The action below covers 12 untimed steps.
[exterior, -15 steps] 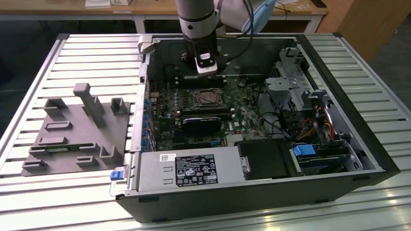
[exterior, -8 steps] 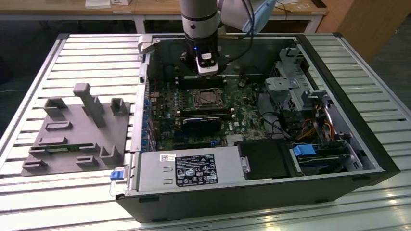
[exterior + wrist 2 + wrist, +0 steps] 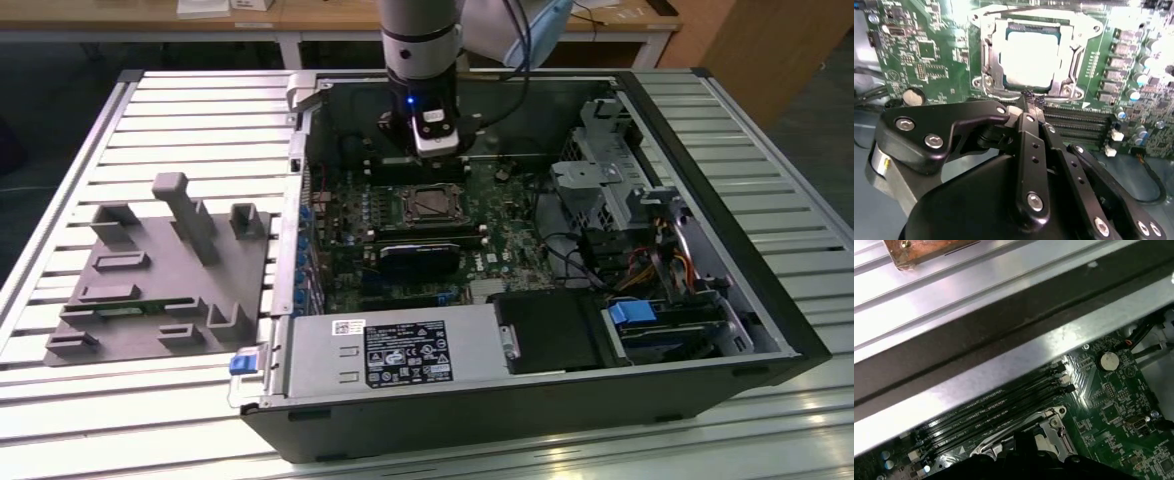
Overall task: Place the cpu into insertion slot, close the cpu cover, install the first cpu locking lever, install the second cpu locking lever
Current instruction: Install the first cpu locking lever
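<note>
We log: chip (image 3: 1029, 55) sits in socket (image 3: 1031, 24), cover (image 3: 1074, 60) seemingly down around it | jaws pressed together, tips above socket frame's edge on the memory slots' (image 3: 1074, 125) side | chip lies just beyond the tips.

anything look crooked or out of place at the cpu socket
Nothing stands out. The cpu sits square and level in the insertion slot, the cpu cover lies flat around it, and the gripper is at the slot's edge.
</note>
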### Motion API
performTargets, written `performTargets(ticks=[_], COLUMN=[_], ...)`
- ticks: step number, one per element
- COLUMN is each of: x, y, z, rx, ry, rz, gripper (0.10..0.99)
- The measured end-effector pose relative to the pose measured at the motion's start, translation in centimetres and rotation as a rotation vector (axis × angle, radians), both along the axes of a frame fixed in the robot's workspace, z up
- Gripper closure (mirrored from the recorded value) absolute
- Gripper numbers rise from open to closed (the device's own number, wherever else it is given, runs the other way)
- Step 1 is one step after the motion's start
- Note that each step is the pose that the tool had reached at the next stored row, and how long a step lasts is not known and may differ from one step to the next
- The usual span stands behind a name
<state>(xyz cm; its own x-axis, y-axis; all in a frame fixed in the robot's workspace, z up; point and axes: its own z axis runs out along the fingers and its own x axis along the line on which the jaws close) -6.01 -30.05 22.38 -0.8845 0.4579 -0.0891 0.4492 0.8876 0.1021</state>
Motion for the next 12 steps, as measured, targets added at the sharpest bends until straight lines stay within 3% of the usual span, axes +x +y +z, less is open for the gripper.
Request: performTargets(ticks=[12], x=[0.35], y=[-1.25], z=[0.0], rx=[-0.052], ry=[0.0002], rz=[0.001], gripper=[0.984])
